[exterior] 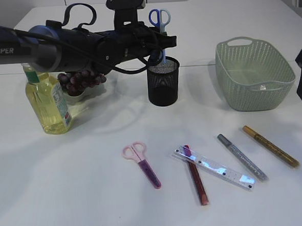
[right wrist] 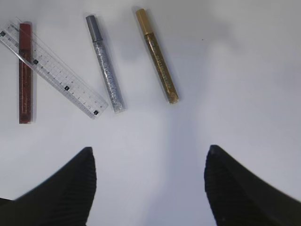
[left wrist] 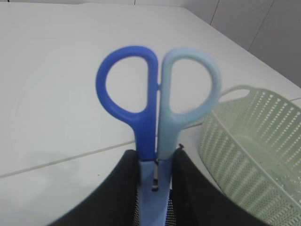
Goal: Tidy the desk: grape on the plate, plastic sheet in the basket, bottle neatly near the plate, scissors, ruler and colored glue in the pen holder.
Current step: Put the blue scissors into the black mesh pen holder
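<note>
Nearest the camera, well in front of the black pen holder, the loose things lie flat on the white table. The pink scissors are in front of the holder and a bit left. To their right a red glue pen lies under a clear ruler that crosses it. Then come a silver glue pen and a gold glue pen, side by side, apart from each other.

The right gripper hangs over bare table near these pens, with its jaws spread wide and nothing in them.

Left of the holder stands a bottle of yellow liquid. Just behind it the grapes sit on a white plate. Right of the holder is a green basket.

The left gripper is right over the holder, clamped on the blue scissors, handles up, blades pointing down into the holder
</note>
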Robot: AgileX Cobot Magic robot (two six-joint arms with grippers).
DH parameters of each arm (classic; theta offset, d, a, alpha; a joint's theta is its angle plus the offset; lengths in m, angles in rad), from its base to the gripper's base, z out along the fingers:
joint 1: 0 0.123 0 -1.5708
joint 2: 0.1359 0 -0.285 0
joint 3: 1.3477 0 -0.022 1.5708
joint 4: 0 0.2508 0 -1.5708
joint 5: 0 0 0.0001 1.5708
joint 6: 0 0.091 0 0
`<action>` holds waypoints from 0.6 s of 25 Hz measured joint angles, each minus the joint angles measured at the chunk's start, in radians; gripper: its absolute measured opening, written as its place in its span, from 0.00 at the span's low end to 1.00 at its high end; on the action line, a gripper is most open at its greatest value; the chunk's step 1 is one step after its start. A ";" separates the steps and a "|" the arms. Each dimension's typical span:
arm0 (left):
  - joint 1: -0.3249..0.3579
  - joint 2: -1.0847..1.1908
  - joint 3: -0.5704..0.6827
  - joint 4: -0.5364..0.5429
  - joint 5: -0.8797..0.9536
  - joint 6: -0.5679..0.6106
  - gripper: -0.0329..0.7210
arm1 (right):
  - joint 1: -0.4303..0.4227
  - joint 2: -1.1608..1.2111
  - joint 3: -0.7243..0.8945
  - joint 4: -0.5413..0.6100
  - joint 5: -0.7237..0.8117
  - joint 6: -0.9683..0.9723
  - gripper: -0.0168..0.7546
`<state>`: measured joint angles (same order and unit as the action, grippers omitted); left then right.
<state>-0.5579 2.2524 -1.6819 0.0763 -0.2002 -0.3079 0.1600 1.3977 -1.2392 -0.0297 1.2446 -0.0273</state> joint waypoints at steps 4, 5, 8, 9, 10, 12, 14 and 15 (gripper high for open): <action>-0.004 0.001 0.000 0.000 0.000 0.000 0.26 | 0.000 0.000 0.000 0.000 0.000 0.000 0.74; -0.004 0.001 0.000 0.000 0.000 0.000 0.26 | 0.000 0.000 0.000 0.000 0.000 0.000 0.74; -0.004 0.007 -0.002 0.000 0.000 0.000 0.27 | 0.000 0.000 0.000 0.000 0.000 0.000 0.74; -0.004 0.009 -0.002 0.000 0.000 0.000 0.27 | 0.000 0.000 0.000 0.000 0.000 0.000 0.74; -0.004 0.010 -0.002 0.000 0.000 0.000 0.27 | 0.000 0.000 0.000 0.000 0.000 0.000 0.74; -0.004 0.012 -0.002 0.000 0.000 0.000 0.27 | 0.000 0.000 0.000 -0.001 0.000 0.000 0.74; -0.004 0.012 -0.002 0.000 -0.002 0.000 0.27 | 0.000 0.000 0.000 -0.001 0.000 0.000 0.74; -0.004 0.012 -0.002 0.000 -0.002 0.000 0.27 | 0.000 0.000 0.000 -0.001 0.000 0.000 0.74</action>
<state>-0.5620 2.2641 -1.6837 0.0763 -0.2021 -0.3079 0.1600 1.3977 -1.2392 -0.0306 1.2446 -0.0273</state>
